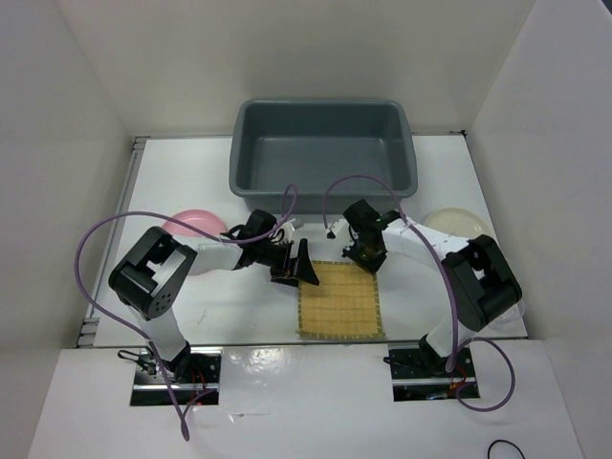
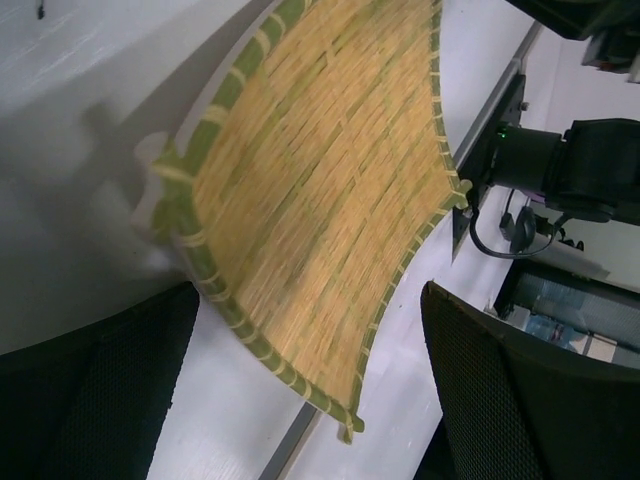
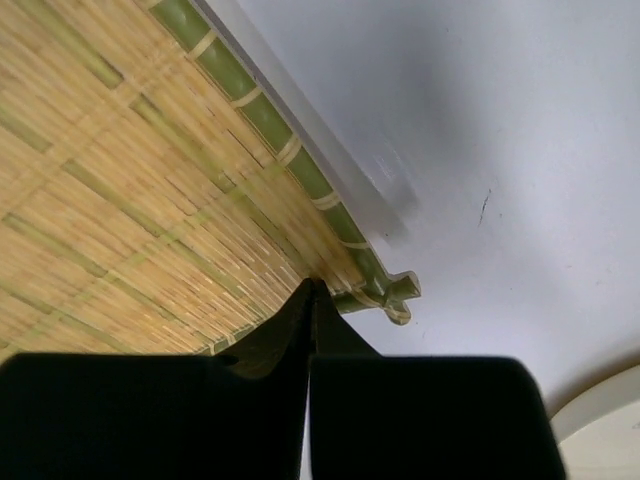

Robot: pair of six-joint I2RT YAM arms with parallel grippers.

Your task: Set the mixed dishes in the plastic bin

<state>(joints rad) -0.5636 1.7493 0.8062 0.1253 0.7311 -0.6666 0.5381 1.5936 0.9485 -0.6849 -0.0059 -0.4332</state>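
Observation:
The square yellow woven mat (image 1: 339, 304) lies in the middle of the table, in front of the grey-blue plastic bin (image 1: 323, 105). My right gripper (image 1: 366, 256) is shut on the mat's far right corner; the right wrist view shows the jaws (image 3: 312, 295) pinched on the mat (image 3: 130, 190). My left gripper (image 1: 298, 271) is open at the far left corner. In the left wrist view its fingers (image 2: 310, 400) straddle a corner of the mat (image 2: 320, 170), which looks bowed. The pink plate (image 1: 194, 225) is left, the cream plate (image 1: 457, 225) right. No clear cups show.
White walls enclose the table on the left, back and right. The cream plate's rim (image 3: 600, 430) lies close to my right gripper. The right arm (image 2: 560, 170) shows at the far side of the left wrist view. Purple cables loop above both arms.

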